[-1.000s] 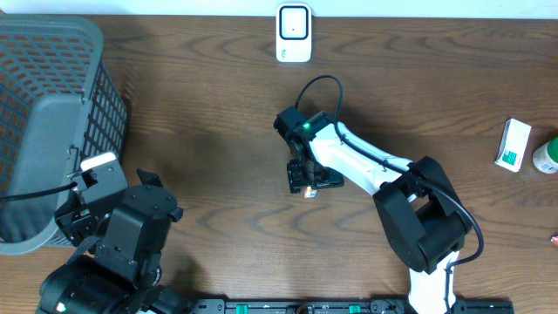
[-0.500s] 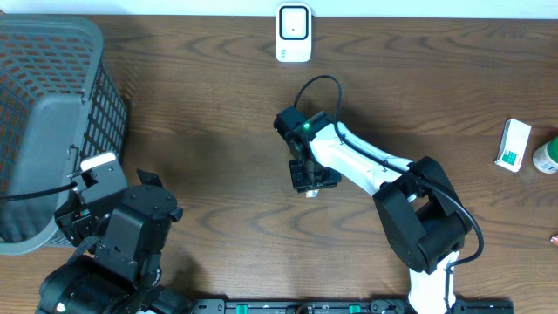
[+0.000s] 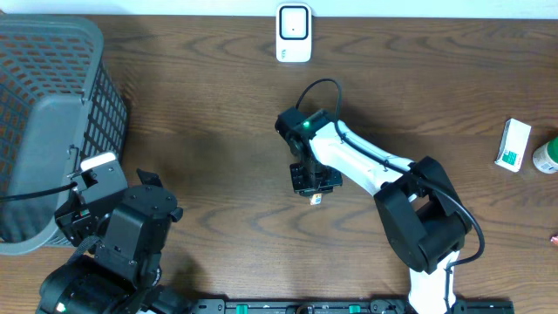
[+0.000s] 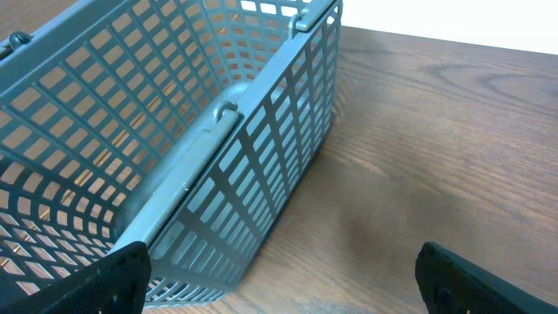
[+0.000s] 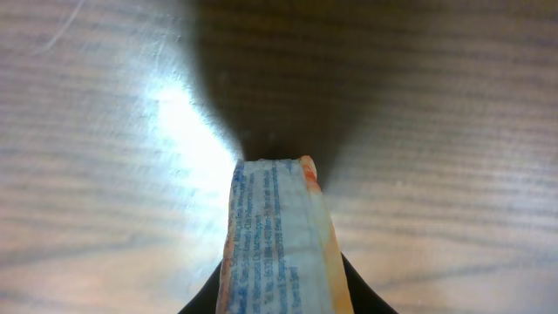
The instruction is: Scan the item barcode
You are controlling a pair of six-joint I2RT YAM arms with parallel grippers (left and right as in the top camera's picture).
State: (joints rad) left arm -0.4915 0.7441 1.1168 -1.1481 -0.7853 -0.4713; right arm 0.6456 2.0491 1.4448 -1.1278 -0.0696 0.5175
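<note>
Item: a thin, flat packet [image 5: 279,235], pale with blue print and an orange edge, seen edge-on.
Item place: mid-table, on the near side of the scanner [image 3: 294,33] and well apart from it; whether its tip touches the wood is unclear.
Right gripper [image 3: 312,181]: clenched on the packet.
Left gripper [image 4: 279,292]: jaws spread wide, holding nothing, near the basket [image 4: 218,139].
Materials: grained wooden table [image 3: 200,131]; grey plastic lattice basket; smooth white scanner.
Room: open wood between packet and scanner; a white box [image 3: 513,144] and a bottle [image 3: 547,155] at the right edge.

Table clutter
Grey mesh basket [image 3: 112,109] on the wooden table [image 3: 200,131]; far right of it, a white box [image 3: 513,145] beside a bottle [image 3: 547,157].
</note>
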